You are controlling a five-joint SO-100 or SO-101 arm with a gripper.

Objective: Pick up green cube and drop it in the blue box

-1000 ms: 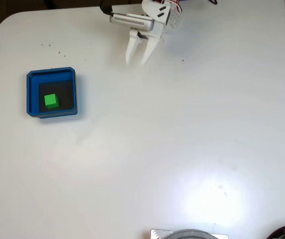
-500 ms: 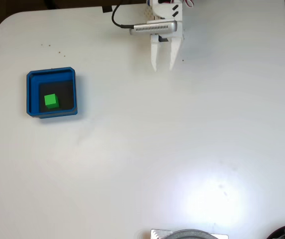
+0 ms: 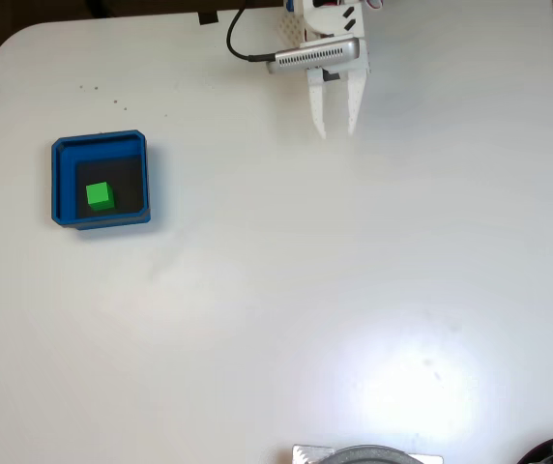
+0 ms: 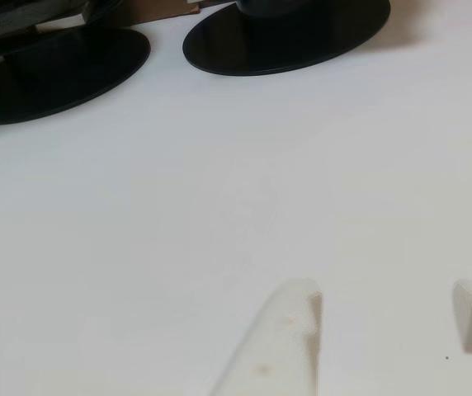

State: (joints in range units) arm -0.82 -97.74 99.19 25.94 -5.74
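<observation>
In the fixed view the one white gripper [image 3: 334, 130] hangs near the table's top edge, its two fingers pointing down the picture with a narrow gap between them and nothing held. The other view shows the same two fingertips [image 4: 298, 309] apart over the bare white table [image 3: 354, 290], with two black oval bases [image 4: 285, 33] at the far edge. Well to the left in the fixed view sits one blue box [image 3: 62, 184], and one green cube [image 3: 100, 196] rests on its dark floor.
</observation>
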